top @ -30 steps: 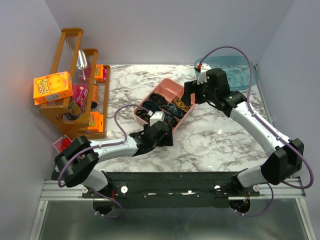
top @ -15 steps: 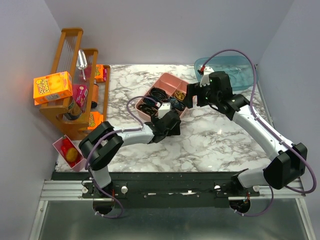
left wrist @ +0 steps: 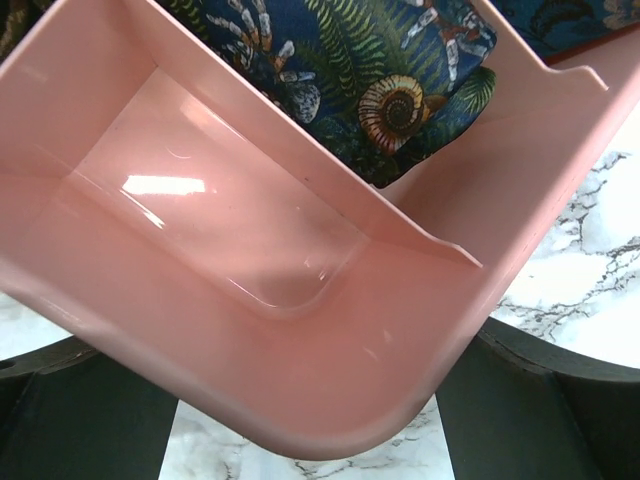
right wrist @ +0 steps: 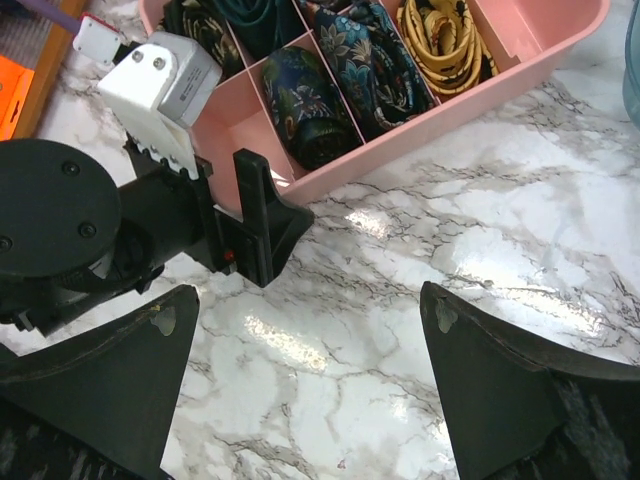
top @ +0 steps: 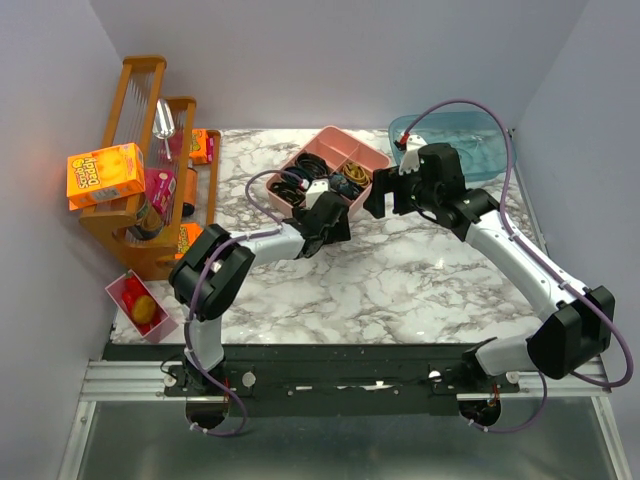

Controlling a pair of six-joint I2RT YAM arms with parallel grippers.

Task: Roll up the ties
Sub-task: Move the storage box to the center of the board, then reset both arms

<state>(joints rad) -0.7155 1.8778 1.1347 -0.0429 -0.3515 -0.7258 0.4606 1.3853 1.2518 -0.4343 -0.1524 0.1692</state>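
Ties [right wrist: 300,100] lie in tray [right wrist: 520,60] beyond left gripper [top: 340,210].

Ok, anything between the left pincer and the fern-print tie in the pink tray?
Yes. The open left pincer sits at the pink tray's near corner, and an empty compartment plus its divider wall lie between it and the fern-print tie. Nothing visible covers the tie from above.

The tray [left wrist: 250,250] is plain pink. The tie [left wrist: 380,90] in it is dark blue with green ferns and tan shells. The desk [right wrist: 480,260] is white marble veined grey. A coiled band [right wrist: 445,40] is yellow.
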